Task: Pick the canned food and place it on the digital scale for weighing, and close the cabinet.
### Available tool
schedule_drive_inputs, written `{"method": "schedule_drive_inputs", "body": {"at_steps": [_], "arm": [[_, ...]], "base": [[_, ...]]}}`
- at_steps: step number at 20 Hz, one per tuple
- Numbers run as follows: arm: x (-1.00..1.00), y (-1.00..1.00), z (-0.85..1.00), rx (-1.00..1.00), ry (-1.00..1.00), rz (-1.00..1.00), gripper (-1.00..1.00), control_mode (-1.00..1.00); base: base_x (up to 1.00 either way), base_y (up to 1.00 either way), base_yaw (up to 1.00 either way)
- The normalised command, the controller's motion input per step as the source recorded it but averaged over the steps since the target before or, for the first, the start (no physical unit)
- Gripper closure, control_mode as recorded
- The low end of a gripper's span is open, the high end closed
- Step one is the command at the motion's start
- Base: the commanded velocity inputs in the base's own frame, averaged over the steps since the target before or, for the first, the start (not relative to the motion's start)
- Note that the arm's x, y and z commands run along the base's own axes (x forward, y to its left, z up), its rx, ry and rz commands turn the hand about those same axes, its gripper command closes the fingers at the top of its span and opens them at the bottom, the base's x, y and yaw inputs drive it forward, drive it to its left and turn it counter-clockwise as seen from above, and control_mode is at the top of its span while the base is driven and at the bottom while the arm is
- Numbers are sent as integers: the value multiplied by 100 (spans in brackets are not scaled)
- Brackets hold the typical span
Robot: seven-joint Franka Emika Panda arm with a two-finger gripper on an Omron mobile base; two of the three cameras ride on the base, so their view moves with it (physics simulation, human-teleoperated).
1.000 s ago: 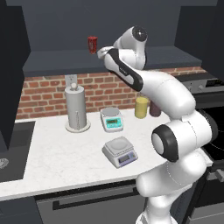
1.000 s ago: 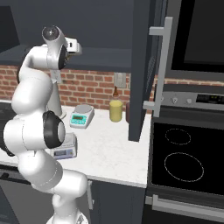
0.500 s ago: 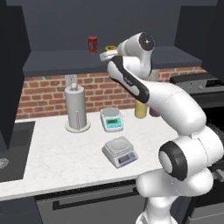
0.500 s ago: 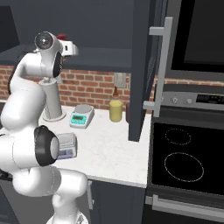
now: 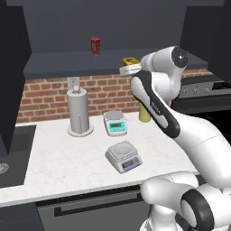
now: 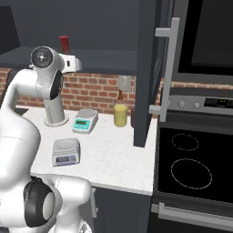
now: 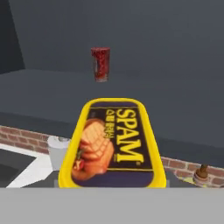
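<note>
The canned food (image 7: 113,144), a low yellow tin with a dark label, lies close before the hand camera and reaches past the shelf's front edge. From the left base it shows as a yellow tin (image 5: 131,60) at the cabinet's shelf edge, with my gripper (image 5: 128,67) shut on it. My gripper (image 6: 78,63) also shows from the right base, in front of the open cabinet (image 6: 146,68). The digital scale (image 5: 124,156) (image 6: 66,151) sits on the counter below, its platter bare.
A red can (image 5: 95,45) (image 7: 100,64) stands further back on the shelf. On the counter are a white scale with a teal front (image 5: 115,122), a paper towel holder (image 5: 79,110) and a yellow bottle (image 6: 120,113). The cabinet door's handle (image 6: 166,68) hangs above the stove (image 6: 191,164).
My arm has swung and the gripper has come out from the shelf and a little lower, carrying the tin. The jaws closed slightly further.
</note>
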Motion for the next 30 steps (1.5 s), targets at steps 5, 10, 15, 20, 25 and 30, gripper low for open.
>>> {"method": "schedule_drive_inputs", "body": {"at_steps": [5,10,15,20,25,30], "arm": [[-100,-40,11,0,13,6,100,-100],[-99,-9,-15,-2,11,20,100,-100],[-51,22,-46,-4,0,40,100,-100],[-11,14,-61,-8,0,43,100,-100],[0,8,-71,-8,-2,17,100,-100],[0,3,-57,-5,2,6,100,-100]], "base": [[0,0,0],[0,0,0],[0,0,0],[0,0,0],[0,0,0],[0,0,0]]}}
